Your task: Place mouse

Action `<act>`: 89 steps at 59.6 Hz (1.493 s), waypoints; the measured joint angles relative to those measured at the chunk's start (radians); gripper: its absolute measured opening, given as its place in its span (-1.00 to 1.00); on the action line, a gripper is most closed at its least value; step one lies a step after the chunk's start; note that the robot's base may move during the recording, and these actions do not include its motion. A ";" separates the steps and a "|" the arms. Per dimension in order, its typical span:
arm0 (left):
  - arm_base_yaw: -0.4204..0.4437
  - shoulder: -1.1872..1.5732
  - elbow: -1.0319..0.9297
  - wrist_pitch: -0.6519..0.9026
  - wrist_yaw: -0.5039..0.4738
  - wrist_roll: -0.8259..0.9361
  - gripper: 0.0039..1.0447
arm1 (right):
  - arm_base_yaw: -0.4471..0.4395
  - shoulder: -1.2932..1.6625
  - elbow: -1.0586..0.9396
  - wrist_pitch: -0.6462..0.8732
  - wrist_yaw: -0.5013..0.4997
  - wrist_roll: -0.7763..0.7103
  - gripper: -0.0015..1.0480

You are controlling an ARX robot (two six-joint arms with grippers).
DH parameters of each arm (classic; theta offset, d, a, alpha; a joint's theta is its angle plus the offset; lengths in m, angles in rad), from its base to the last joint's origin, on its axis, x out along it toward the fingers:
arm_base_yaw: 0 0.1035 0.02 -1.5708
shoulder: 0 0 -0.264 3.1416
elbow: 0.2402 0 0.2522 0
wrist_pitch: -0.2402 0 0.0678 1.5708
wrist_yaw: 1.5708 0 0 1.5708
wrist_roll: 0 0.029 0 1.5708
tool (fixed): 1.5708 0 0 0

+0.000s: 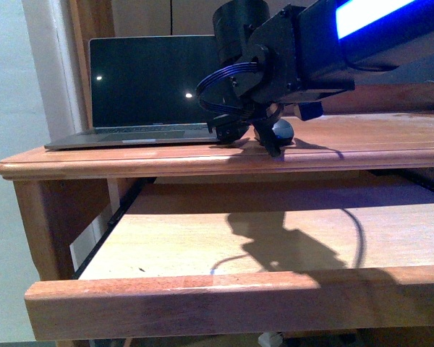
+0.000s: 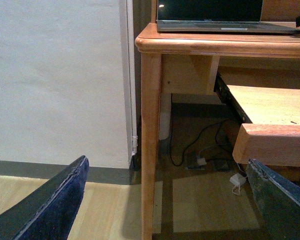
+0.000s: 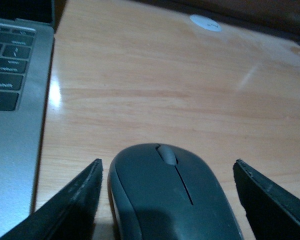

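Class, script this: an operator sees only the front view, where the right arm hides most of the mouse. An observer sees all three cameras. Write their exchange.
Operator: Is the right end effector gripping the mouse?
Observer: No. The right end effector is open; the mouse lies on the desk between its fingers, a gap on each side.
Operator: And the left end effector?
Observer: Open and empty, below desktop height, facing the desk leg.

Front cam: low, near counter [image 1: 376, 134] height, facing laptop [image 1: 148, 83]. Left wrist: just below counter height, facing counter corner. Right wrist: tight on mouse [image 3: 172, 195]. All three catch laptop.
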 joint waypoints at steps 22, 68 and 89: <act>0.000 0.000 0.000 0.000 0.000 0.000 0.86 | -0.103 -0.525 -0.671 0.386 -0.185 0.089 0.86; 0.000 0.000 0.000 0.000 0.000 0.000 0.86 | -0.296 -1.513 -2.034 0.414 -0.559 0.034 0.86; 0.000 0.000 0.000 0.000 0.000 0.000 0.86 | -0.089 -1.144 -1.913 0.716 -0.401 0.069 0.86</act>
